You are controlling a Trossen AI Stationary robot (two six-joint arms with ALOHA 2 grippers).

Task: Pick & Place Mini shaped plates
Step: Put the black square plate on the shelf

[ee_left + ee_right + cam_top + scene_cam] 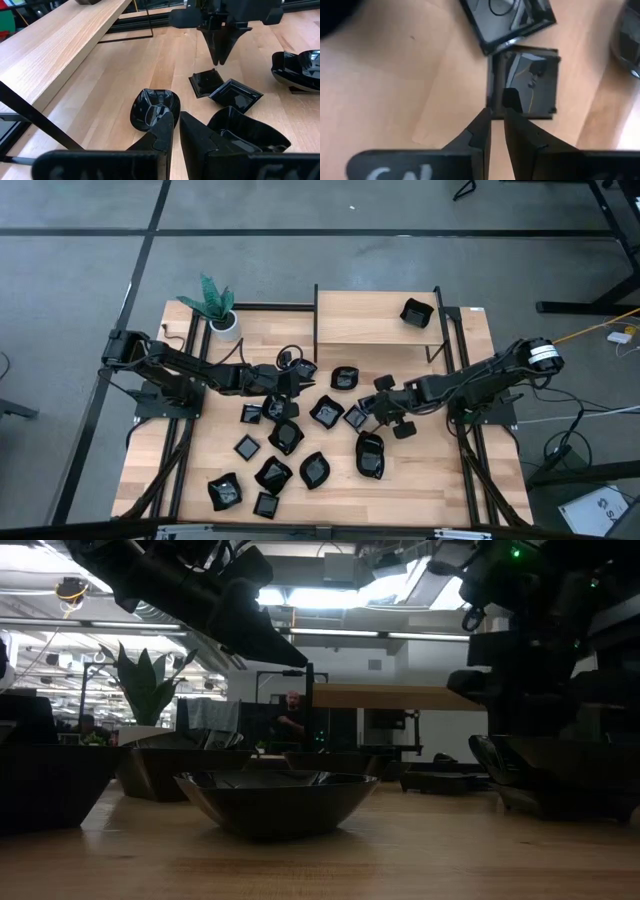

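Observation:
Several glossy black mini shaped plates (285,435) lie scattered flat on the wooden table. My right gripper (498,111) points steeply down over a small square plate (527,82), which also shows in the high view (355,418). Its fingers stand narrowly open, astride the plate's rim. A larger square plate (235,95) lies beside the small one. My left gripper (176,125) hovers above the table near the middle, shut with nothing between its fingers. A rounded plate (155,107) lies just past its fingertips. My right gripper comes at the small square plate from above. One fingertip (511,100) is over the inside of the dish and the other is outside its side rim (492,85). The plate lies flat on the table. I cannot tell whether the fingers touch the rim.
A raised wooden shelf (375,318) spans the far side, with one black plate (415,312) on it. A white pot with a green plant (222,315) stands at the far left. A deep plate (275,800) sits close to the near edge. A person (292,715) stands in the room behind.

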